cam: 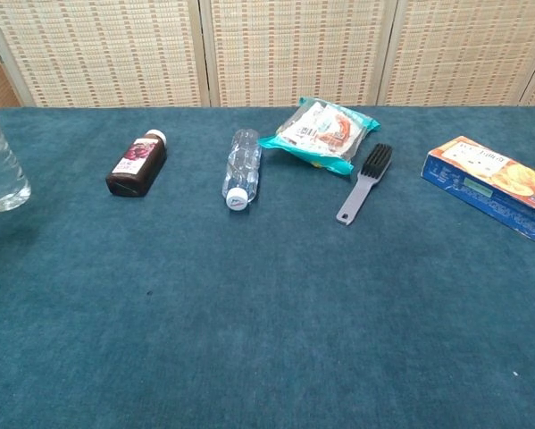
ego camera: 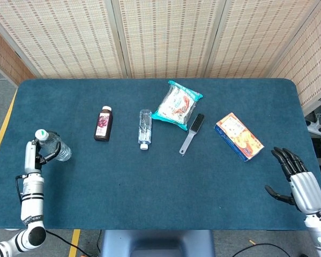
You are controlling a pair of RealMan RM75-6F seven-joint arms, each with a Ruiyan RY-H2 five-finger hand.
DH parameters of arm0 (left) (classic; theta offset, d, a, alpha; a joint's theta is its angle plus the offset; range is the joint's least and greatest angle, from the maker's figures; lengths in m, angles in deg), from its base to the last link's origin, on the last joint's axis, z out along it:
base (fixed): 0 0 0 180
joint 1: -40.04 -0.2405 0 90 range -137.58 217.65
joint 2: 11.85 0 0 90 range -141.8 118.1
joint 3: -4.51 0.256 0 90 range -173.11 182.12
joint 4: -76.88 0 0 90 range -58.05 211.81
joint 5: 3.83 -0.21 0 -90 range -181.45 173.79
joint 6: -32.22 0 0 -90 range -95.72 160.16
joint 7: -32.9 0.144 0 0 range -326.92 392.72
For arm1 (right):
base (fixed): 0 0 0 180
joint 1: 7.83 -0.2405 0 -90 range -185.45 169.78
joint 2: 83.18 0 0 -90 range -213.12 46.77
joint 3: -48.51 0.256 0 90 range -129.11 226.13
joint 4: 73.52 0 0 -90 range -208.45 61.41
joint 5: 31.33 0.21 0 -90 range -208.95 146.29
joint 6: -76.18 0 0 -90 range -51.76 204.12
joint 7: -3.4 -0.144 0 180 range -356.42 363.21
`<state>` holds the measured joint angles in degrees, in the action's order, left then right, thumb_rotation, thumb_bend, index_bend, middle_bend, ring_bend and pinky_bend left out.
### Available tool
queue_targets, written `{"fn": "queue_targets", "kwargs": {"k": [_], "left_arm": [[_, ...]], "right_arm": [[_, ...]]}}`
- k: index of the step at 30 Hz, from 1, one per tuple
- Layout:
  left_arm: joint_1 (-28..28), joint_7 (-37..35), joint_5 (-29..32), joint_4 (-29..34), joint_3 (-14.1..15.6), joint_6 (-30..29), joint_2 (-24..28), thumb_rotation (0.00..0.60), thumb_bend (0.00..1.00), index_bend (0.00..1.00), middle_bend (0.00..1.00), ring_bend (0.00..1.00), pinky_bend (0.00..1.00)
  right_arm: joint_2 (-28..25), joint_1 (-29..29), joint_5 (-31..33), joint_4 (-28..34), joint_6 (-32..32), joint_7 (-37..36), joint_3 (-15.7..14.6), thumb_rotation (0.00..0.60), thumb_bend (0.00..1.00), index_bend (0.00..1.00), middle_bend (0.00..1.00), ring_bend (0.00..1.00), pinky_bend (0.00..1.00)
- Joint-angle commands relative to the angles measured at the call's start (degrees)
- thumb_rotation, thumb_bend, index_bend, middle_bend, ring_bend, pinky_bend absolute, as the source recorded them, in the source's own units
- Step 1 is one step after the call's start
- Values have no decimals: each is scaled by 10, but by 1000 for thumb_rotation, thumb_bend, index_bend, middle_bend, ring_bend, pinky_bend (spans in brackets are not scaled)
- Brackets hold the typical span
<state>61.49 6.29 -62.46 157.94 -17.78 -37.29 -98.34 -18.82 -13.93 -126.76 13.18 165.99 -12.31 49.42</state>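
Observation:
At the table's left edge my left hand (ego camera: 32, 156) grips a clear water bottle (ego camera: 55, 148) with a white and green cap, held tilted with the cap up and to the left. In the chest view only the bottle's lower body (cam: 0, 168) shows at the far left, above the cloth, and the hand itself is out of frame. My right hand (ego camera: 298, 181) hovers at the table's near right corner, fingers spread and holding nothing. The nearest thing to it is an orange and blue box (ego camera: 239, 137).
Across the middle of the blue table (ego camera: 165, 187) lie a dark syrup bottle (ego camera: 103, 124), a second clear bottle (ego camera: 144, 127) on its side, a teal snack pack (ego camera: 177, 104) and a grey brush (ego camera: 192, 133). Woven screens stand behind.

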Motion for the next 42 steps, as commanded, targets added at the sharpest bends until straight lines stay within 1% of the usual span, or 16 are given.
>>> {"fn": "queue_targets", "kwargs": {"k": [1,4,6,7,10,14,17,19,21,25,28,31,33,35,39,42], "left_arm": [[21,211,0,-82,36,-72,-53,600,595,624,636,466,302],[15,163,0,-41,24,-53,-45,600,597,625,637,466,304],[6,90,7,9,9,-19,-29,600,598,625,637,466,305],[0,40,10,41,0,5,-15,600,598,624,637,466,305],[-14,-87,0,98,-20,62,18,600,597,625,637,466,305],[-29,-219,-47,128,-32,93,41,600,597,623,635,464,305],[-37,-279,-74,136,-32,102,54,600,599,623,635,464,305],[-37,-282,-80,131,-29,103,58,600,598,623,635,464,306],[-36,-260,-77,121,-24,95,55,600,598,623,635,464,306],[-30,-165,-41,86,-11,71,36,600,598,623,635,463,308],[-23,-65,-3,40,0,42,7,600,598,624,636,464,312],[-16,-3,18,1,3,19,-19,600,597,624,636,464,315],[-13,7,23,-9,-5,10,-27,600,597,624,635,464,317],[-11,1,20,0,-17,7,-22,600,598,624,636,463,318],[-5,-5,4,35,-42,6,8,600,598,624,635,464,318],[-2,-25,5,72,-68,12,36,600,597,625,635,464,318]], "right_arm": [[0,0,0,0,0,0,0,600,137,1,34,0,101],[-1,0,-1,1,1,0,0,600,137,1,34,0,101],[-1,1,-1,1,1,-1,0,600,137,1,34,0,101],[-1,1,-1,1,1,-1,-1,600,138,1,34,0,101],[-1,0,-1,1,1,-2,-1,600,137,1,34,0,101],[-2,0,-1,1,-1,-2,-1,600,137,1,34,0,101],[-3,0,-1,2,-2,-3,-2,600,137,1,34,0,101],[-3,0,-1,2,-2,-3,-2,600,138,1,34,0,101],[-3,0,-2,2,-2,-3,-3,600,137,1,34,0,101],[-4,-1,-2,3,-4,-2,-3,600,138,1,34,0,101],[-4,-1,-2,3,-6,-1,-4,600,138,1,34,0,101],[-4,-1,-1,4,-7,0,-4,600,137,1,34,0,101],[-4,-2,-1,4,-8,0,-4,600,137,1,34,0,101],[-4,-2,0,4,-9,0,-4,600,137,1,34,0,101],[-4,-2,0,4,-9,0,-4,600,137,1,34,0,101],[-4,-2,0,4,-9,0,-5,600,138,1,34,0,101]]}}
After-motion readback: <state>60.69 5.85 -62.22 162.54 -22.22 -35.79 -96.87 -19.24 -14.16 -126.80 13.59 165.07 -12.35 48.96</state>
